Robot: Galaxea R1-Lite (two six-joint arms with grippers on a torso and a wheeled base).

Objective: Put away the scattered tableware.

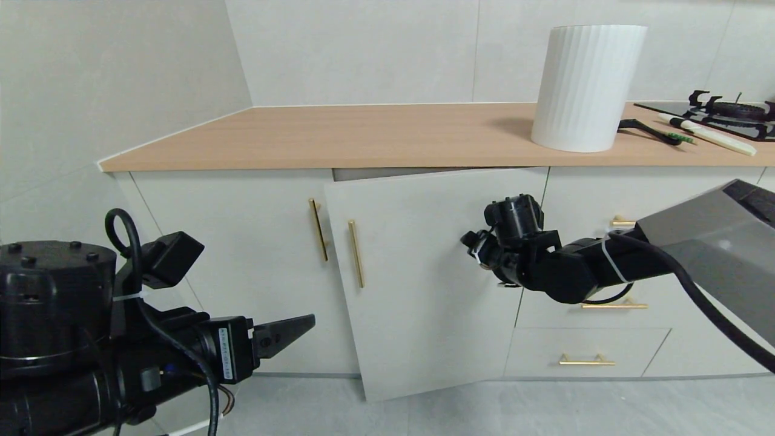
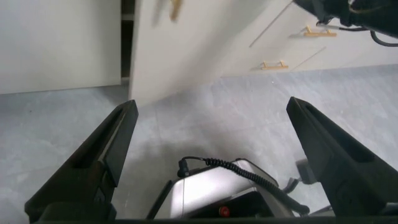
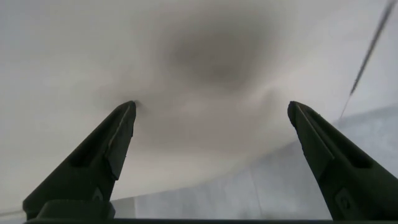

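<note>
The head camera looks forward and down from well back at the ajar cabinet door (image 1: 424, 278), taking in the worktop (image 1: 363, 136) above it and the floor (image 1: 545, 412) below. The left wrist camera, low and left of the door, faces along the floor toward its lower edge and the drawers (image 2: 292, 53) beyond. The right wrist camera sits close against the door's face. All three share that door.

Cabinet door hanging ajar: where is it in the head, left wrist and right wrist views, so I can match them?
Head view: the ajar cabinet door stands at centre under the countertop, with the right gripper at its face.
Left wrist view: its lower corner shows beyond the open left gripper.
Right wrist view: its plain face lies close ahead of the open fingers.
Shared landmark: the grey floor.
</note>
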